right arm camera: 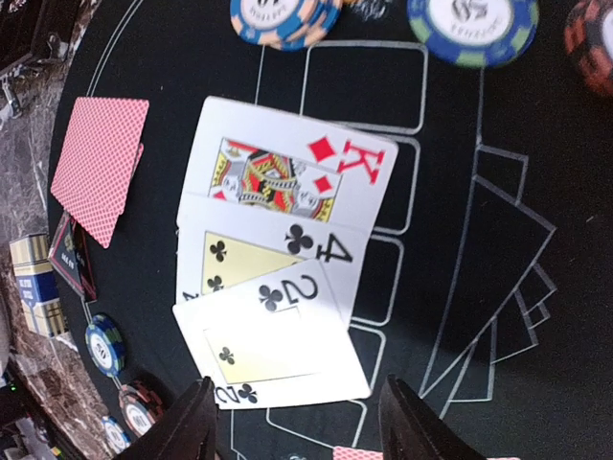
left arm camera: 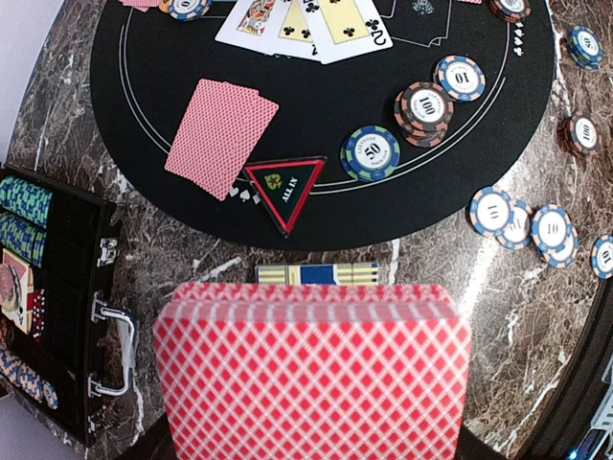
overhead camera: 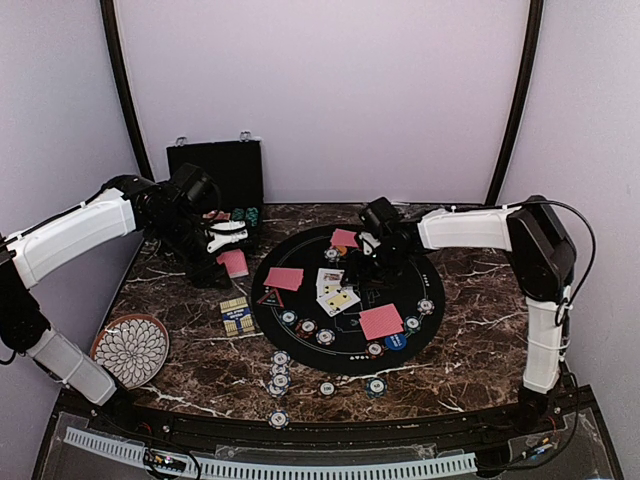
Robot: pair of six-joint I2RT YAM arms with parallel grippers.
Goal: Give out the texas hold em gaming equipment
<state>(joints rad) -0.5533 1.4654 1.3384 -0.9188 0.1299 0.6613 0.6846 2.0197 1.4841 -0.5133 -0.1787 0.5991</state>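
Observation:
My left gripper is shut on a deck of red-backed playing cards, held above the table's left part, beside the black round mat. My right gripper is open and empty, hovering just over three face-up cards: a king of diamonds, a four of clubs and a two of clubs. Red-backed card pairs lie on the mat at the left, back and front right. The red-edged black triangle marker lies at the mat's left edge. Several poker chips line the mat's front.
More chips lie on the marble in front of the mat. A yellow-and-blue card box lies left of the mat. The open black case stands at the back left. A flower-patterned plate sits at the front left.

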